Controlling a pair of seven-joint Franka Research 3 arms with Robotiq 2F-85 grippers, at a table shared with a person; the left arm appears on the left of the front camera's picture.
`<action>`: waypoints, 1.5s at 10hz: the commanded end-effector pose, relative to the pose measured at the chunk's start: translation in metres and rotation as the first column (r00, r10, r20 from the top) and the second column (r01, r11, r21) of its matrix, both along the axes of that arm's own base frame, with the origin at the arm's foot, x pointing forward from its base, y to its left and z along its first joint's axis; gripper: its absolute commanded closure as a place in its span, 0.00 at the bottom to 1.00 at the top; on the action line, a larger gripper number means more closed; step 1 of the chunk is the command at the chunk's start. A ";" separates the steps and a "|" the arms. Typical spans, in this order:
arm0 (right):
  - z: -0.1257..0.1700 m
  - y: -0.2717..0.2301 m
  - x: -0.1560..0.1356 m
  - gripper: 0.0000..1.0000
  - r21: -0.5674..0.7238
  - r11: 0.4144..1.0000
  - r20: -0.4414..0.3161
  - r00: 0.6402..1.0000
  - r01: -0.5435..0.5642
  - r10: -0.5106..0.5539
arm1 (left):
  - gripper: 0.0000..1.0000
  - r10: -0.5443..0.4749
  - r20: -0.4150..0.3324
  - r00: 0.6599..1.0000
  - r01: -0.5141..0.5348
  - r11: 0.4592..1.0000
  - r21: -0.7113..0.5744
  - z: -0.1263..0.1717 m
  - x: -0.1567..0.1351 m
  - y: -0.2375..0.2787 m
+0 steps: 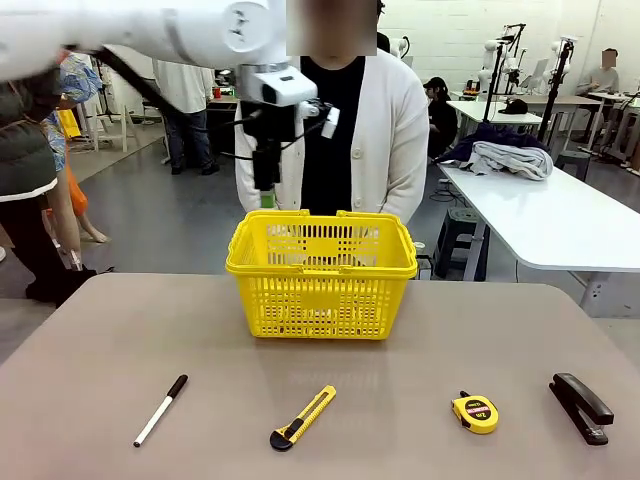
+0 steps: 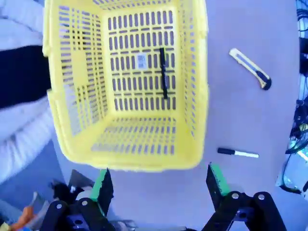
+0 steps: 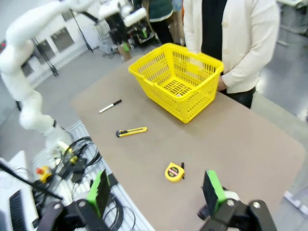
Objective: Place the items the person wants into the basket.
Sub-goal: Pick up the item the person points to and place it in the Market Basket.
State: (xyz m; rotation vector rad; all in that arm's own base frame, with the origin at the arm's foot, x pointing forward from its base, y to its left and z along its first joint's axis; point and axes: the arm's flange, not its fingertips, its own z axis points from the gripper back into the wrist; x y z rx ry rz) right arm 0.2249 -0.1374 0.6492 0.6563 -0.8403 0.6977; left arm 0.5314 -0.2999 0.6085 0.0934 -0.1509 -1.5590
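Fingers [image 2: 102,188] of the left gripper [image 2: 159,174] are spread wide and empty, hanging right over the yellow basket [image 2: 197,96] — and on its slotted plastic floor lies the slim black pen [image 2: 162,72], so one item is in, I'd say. The right gripper [image 3: 155,185] hovers wide open too, holding nothing, with the black stapler closest to it — a sensible next pick. The black stapler [image 1: 580,405], long and hinged, waits at the right end of the smooth matte table [image 1: 100,340]. The person [image 1: 345,130] stands just behind the basket.
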 end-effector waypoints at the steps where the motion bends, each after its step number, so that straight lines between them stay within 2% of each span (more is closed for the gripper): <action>1: 0.002 0.001 0.001 0.00 0.022 1.000 0.017 1.000 -0.020 0.019 | 0.00 0.100 0.073 0.992 -0.096 0.994 -0.060 -0.044 -0.094 0.072; 3: 0.002 0.001 0.001 0.00 0.022 1.000 0.017 1.000 -0.020 0.019 | 0.00 0.187 0.074 0.980 -0.176 0.976 -0.129 -0.044 -0.116 0.116; 6: 0.002 0.001 0.001 0.00 0.022 1.000 0.017 1.000 -0.020 0.019 | 0.00 0.187 -0.068 0.980 -0.198 0.958 -0.208 -0.056 -0.097 0.156; 8: 0.002 0.001 0.001 0.00 0.022 1.000 0.017 1.000 -0.020 0.019 | 0.00 0.160 -0.100 0.982 -0.177 0.963 -0.202 -0.063 -0.088 0.160; 9: 0.002 0.001 0.001 0.00 0.022 1.000 0.017 1.000 -0.020 0.019 | 0.00 0.215 -0.052 0.975 -0.221 0.960 -0.175 -0.063 -0.104 0.165; 15: 0.002 0.001 0.001 0.00 0.022 1.000 0.017 1.000 -0.020 0.019 | 0.00 0.215 -0.052 0.975 -0.221 0.960 -0.175 -0.063 -0.104 0.165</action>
